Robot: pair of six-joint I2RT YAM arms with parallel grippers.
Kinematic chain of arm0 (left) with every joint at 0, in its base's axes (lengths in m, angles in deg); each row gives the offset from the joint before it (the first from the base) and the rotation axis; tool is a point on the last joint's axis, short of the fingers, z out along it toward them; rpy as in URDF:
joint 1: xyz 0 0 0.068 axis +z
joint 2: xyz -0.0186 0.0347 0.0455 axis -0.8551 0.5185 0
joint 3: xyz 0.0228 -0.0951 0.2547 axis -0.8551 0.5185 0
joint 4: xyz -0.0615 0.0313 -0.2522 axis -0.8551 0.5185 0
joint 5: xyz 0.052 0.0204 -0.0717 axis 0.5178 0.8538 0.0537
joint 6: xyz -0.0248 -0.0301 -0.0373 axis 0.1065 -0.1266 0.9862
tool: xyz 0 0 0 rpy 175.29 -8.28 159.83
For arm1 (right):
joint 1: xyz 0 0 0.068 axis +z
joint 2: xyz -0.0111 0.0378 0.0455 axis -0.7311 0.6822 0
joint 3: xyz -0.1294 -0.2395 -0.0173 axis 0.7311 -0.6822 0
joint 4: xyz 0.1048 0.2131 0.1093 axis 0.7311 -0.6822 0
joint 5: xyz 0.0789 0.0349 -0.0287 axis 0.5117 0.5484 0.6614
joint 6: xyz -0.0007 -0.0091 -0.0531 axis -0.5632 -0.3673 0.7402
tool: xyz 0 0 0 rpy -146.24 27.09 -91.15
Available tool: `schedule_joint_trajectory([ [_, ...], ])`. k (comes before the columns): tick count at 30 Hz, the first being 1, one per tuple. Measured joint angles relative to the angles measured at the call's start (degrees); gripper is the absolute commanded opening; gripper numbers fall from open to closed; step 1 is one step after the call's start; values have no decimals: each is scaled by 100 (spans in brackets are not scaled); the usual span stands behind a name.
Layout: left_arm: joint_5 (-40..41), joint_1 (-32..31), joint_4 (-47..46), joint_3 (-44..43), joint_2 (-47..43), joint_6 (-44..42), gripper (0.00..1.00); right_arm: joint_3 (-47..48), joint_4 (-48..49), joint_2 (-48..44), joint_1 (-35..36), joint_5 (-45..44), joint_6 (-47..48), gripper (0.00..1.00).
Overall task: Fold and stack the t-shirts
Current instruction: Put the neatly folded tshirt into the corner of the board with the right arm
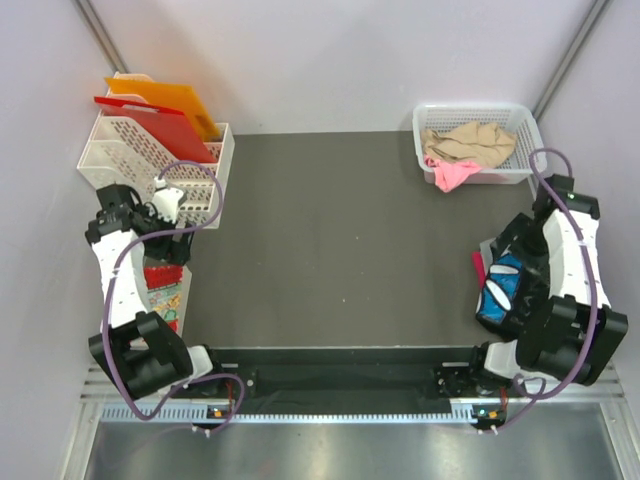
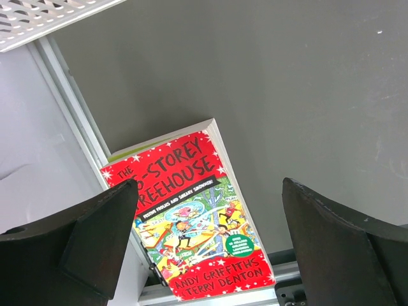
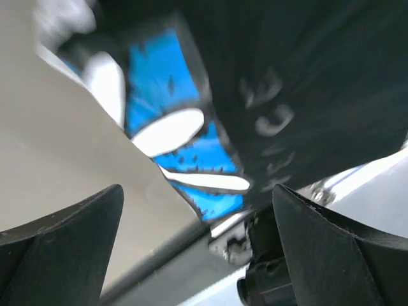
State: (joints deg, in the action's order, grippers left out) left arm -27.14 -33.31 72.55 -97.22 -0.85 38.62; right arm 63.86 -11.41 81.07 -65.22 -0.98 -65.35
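A folded black t-shirt with a blue and white print lies at the table's right edge, under my right arm. A sliver of magenta-red shows at its left side. In the right wrist view the black t-shirt is blurred and close, and my right gripper stands open just above it, holding nothing. A beige t-shirt and a pink t-shirt lie bunched in the white basket at the back right. My left gripper hangs open and empty over a book at the left edge.
A red picture book lies on the left rail. A white file rack with a red folder and an orange folder stands at the back left. A dark mat covers the middle.
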Motion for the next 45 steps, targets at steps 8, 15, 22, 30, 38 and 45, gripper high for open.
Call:
schedule_joint_trajectory([
  [8, 166, 72, 160, -7, -35, -203, 99, -411, 396, 286, 0, 352, -131, 100],
  [15, 345, 114, 341, -7, -114, -297, 99, -581, 1040, 1285, -2, 339, -20, 100],
  [22, 518, 151, 444, -15, -164, -295, 99, -619, 1207, 1707, 2, 509, 254, 100],
  [30, 481, 153, 743, -481, -168, -94, 99, 1263, 859, 1670, 623, 726, 483, 100],
  [38, 273, 157, 942, -997, -162, 111, 99, 3364, 870, 951, 1587, 1360, 702, 100],
  [45, 249, 157, 1097, -990, -214, 162, 99, 2422, 885, 378, 2251, 1672, 894, 100],
])
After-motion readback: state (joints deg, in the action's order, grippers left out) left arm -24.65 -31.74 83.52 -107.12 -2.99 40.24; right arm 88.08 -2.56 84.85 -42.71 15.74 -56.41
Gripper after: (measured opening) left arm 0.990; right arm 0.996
